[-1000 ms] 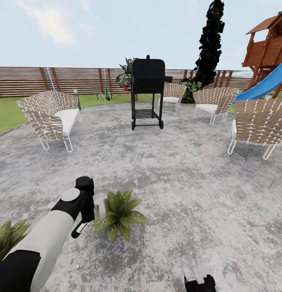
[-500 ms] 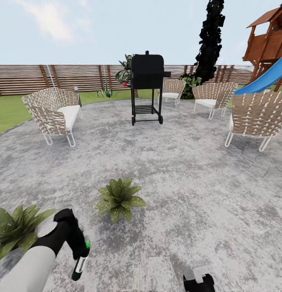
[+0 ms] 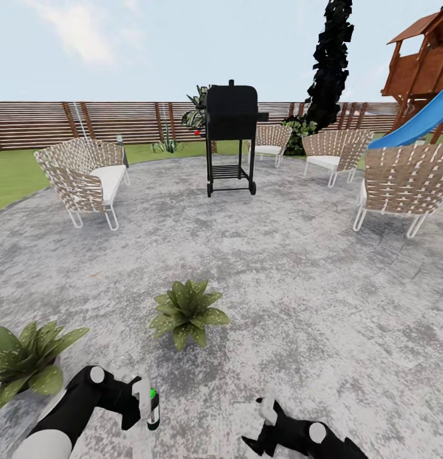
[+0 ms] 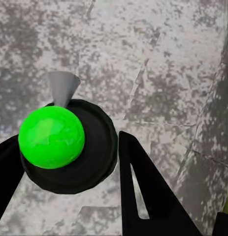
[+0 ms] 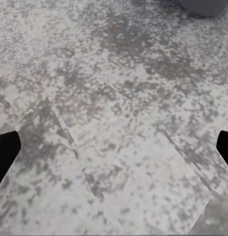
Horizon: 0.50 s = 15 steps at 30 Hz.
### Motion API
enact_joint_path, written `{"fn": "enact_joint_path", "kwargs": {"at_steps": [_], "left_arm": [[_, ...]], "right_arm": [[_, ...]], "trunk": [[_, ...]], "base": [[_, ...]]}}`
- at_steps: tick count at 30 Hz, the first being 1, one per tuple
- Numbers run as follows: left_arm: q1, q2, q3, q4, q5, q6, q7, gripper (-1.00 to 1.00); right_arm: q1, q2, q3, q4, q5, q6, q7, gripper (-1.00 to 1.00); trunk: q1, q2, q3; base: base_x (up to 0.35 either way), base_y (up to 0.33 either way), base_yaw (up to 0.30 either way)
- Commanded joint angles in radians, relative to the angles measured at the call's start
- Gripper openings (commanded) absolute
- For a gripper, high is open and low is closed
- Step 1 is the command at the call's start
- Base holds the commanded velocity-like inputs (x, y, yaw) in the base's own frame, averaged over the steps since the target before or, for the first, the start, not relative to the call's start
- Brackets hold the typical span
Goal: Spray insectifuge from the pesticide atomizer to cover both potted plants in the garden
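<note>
At the lower left of the head view the left gripper (image 3: pixel 145 401) has its fingers clenched on the pesticide atomizer (image 3: pixel 149 403), the bottle's white label and a green spot showing between them. In the left wrist view the bottle is seen end-on, its black head (image 4: pixel 69 147) with a bright green cap between the two dark fingers (image 4: pixel 143 191) and the small grey nozzle (image 4: pixel 62 87) pointing out over the paving, so the long axis runs across the fingers. The nearer potted plant (image 3: pixel 185 311) sits just above and slightly right of that gripper in the frame, close by, with bare patio (image 3: pixel 278 287) between; the second potted plant (image 3: pixel 30 363) lies at the left edge, beside the left arm. The left arm is plainly the nearer to both. The right gripper (image 3: pixel 262 424), at the lower middle, has its fingers released and spread wide, holding nothing. Farther up the frame stand a black grill (image 3: pixel 231 137), wicker chairs (image 3: pixel 84 175), the fence (image 3: pixel 87 121) and a slide (image 3: pixel 415 124), all well apart; nothing blocks the way to either plant
</note>
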Motion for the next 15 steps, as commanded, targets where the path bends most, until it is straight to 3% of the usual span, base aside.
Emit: {"fn": "enact_joint_path", "kwargs": {"at_steps": [1, 4, 8, 10, 11, 15], "left_arm": [[0.004, -0.001, 0.004, 0.006, -0.006, -0.017, -0.002, -1.00], [0.011, -0.008, 0.006, 0.035, -0.002, -0.026, 0.001, -1.00], [0.011, -0.013, 0.004, 0.074, 0.059, -0.028, 0.047, -1.00], [0.011, -0.015, 0.003, 0.104, 0.074, -0.028, 0.064, -1.00], [0.011, -0.015, 0.003, 0.111, 0.076, -0.028, 0.069, -1.00], [0.011, -0.016, 0.006, 0.118, 0.078, -0.029, 0.075, -1.00]], "right_arm": [[-0.001, 0.000, -0.002, -0.016, 0.011, -0.006, 0.047, 1.00], [-0.003, 0.000, -0.002, -0.078, 0.012, -0.003, 0.129, 1.00], [-0.003, 0.001, -0.002, -0.099, 0.012, -0.003, 0.135, 1.00], [-0.003, 0.002, -0.001, -0.109, 0.013, -0.003, 0.136, 1.00], [-0.003, 0.002, -0.001, -0.110, 0.013, -0.004, 0.137, -1.00], [-0.003, 0.008, 0.001, -0.139, 0.015, -0.004, 0.138, -1.00]], "trunk": [[0.000, 0.000, -0.001], [0.000, 0.000, -0.001], [0.000, 0.000, -0.001], [0.000, 0.000, -0.001], [0.000, 0.000, -0.001], [0.000, 0.000, -0.001]], "base": [[0.000, 0.000, 0.000], [0.000, 0.000, 0.000], [0.000, 0.000, 0.000], [0.000, 0.000, 0.000], [0.000, 0.000, 0.000], [0.000, 0.000, 0.000]]}}
